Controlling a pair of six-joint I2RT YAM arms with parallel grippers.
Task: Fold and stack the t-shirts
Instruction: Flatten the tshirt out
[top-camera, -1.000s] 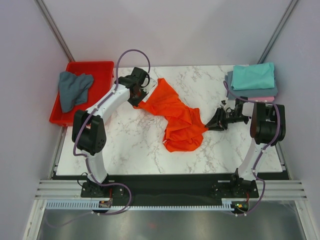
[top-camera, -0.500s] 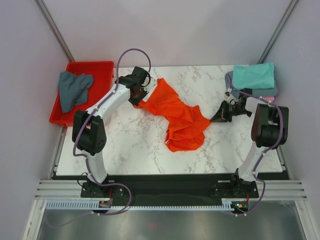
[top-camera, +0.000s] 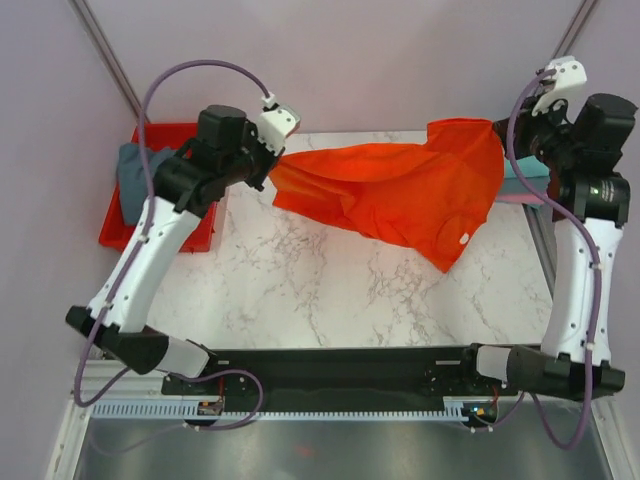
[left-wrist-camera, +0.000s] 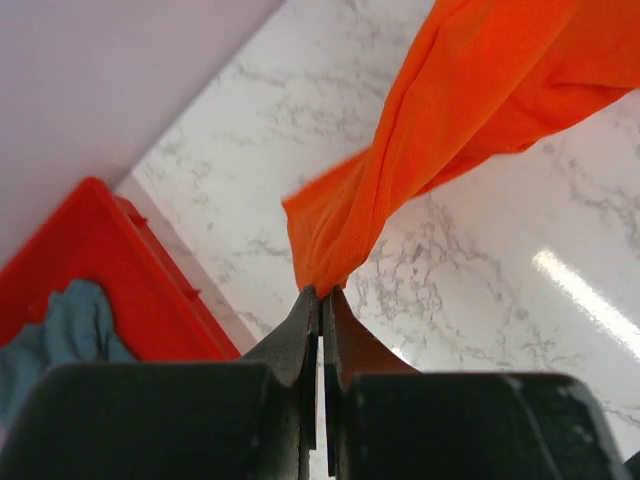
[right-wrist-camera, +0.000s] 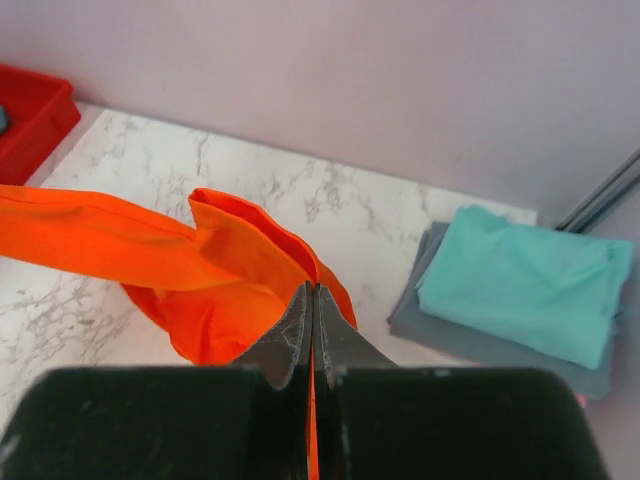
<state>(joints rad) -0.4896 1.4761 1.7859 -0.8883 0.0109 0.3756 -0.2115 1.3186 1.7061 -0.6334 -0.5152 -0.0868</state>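
The orange-red t-shirt (top-camera: 400, 195) hangs stretched in the air between both grippers, high above the marble table (top-camera: 300, 290). My left gripper (top-camera: 272, 160) is shut on its left corner; in the left wrist view (left-wrist-camera: 322, 292) the cloth (left-wrist-camera: 440, 120) rises from the shut jaws. My right gripper (top-camera: 500, 135) is shut on its right corner, seen in the right wrist view (right-wrist-camera: 313, 288) with orange cloth (right-wrist-camera: 200, 260) pinched between the jaws. A folded teal shirt (right-wrist-camera: 520, 280) lies on a grey-blue one (right-wrist-camera: 470, 335) at the back right. A grey-blue shirt (top-camera: 135, 180) lies crumpled in the red tray (top-camera: 160, 135).
The red tray sits off the table's back left corner, also in the left wrist view (left-wrist-camera: 130, 270). The folded stack is mostly hidden behind the right arm in the top view. Lilac walls and metal posts (top-camera: 110, 60) enclose the back and sides.
Both arms have risen sharply and spread apart. The orange-red shirt went from lying bunched on the table to hanging stretched in the air. The right gripper has taken hold of it.
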